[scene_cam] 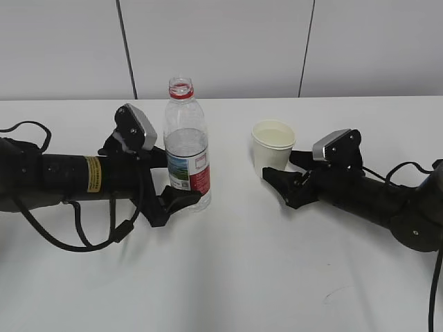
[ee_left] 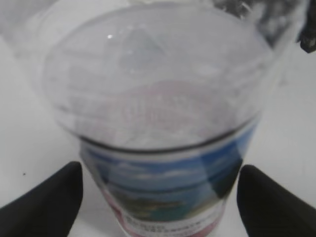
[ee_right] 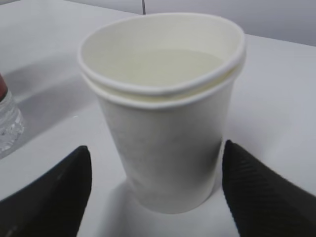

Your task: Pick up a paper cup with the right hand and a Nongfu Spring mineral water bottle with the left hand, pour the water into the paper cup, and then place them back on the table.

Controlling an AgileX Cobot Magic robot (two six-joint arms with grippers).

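Exterior view: the table (scene_cam: 228,277) lies bare and wide in front of both arms. The Nongfu Spring mineral water bottle (scene_cam: 186,149) stands upright left of centre, uncapped, between the spread fingers of the left hand (scene_cam: 173,181). The paper cup (scene_cam: 273,146) stands well apart to its right, just ahead of the right hand (scene_cam: 291,176), whose fingers are also apart.

Left wrist view: the bottle fills the frame, blurred – 2 black fingertips (ee_left: 44,205) flank its label with table showing in the gaps.

Right wrist view: the cup stands between 2 separated fingertips (ee_right: 52,197), untouched – water (ee_right: 163,66) inside; the bottle's base is cut off at left.
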